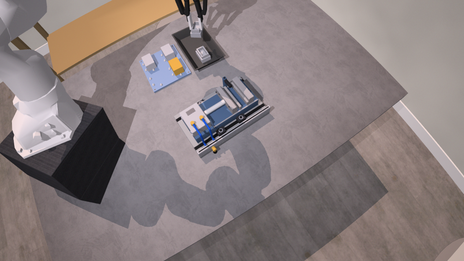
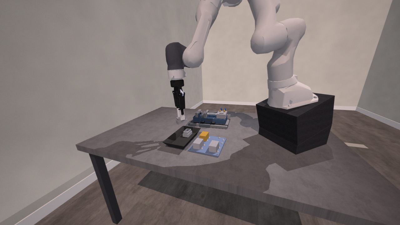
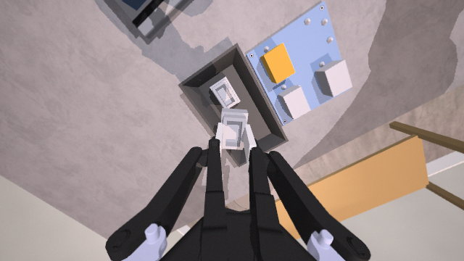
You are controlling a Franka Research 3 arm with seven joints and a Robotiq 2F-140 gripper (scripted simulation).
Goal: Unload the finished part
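Observation:
My gripper (image 1: pixel 195 23) (image 2: pixel 180 115) (image 3: pixel 233 131) is shut on the finished part (image 1: pixel 195 32) (image 2: pixel 181 120) (image 3: pixel 233 127), a small light grey block with a pocket. It holds the part in the air above one end of the dark outfeed tray (image 1: pixel 185 43) (image 2: pixel 173 139) (image 3: pixel 259 106). A second grey pocketed part (image 1: pixel 202 54) (image 2: pixel 187 132) (image 3: pixel 225 93) lies flat on the tray's floor, pocket up, near the other end. The blue vise (image 1: pixel 220 111) (image 2: pixel 210 117) (image 3: pixel 144 16) stands on the table with nothing between its jaws.
A light blue fixture plate (image 1: pixel 161 76) (image 2: pixel 205 149) (image 3: pixel 308 45) beside the tray carries an orange block (image 1: pixel 176 66) (image 2: pixel 204 136) (image 3: pixel 278 63) and two grey blocks. A wooden bench (image 1: pixel 107 25) (image 3: pixel 355 181) stands past the table's edge. The arm's black pedestal (image 1: pixel 77 152) (image 2: pixel 296 123) sits on the table.

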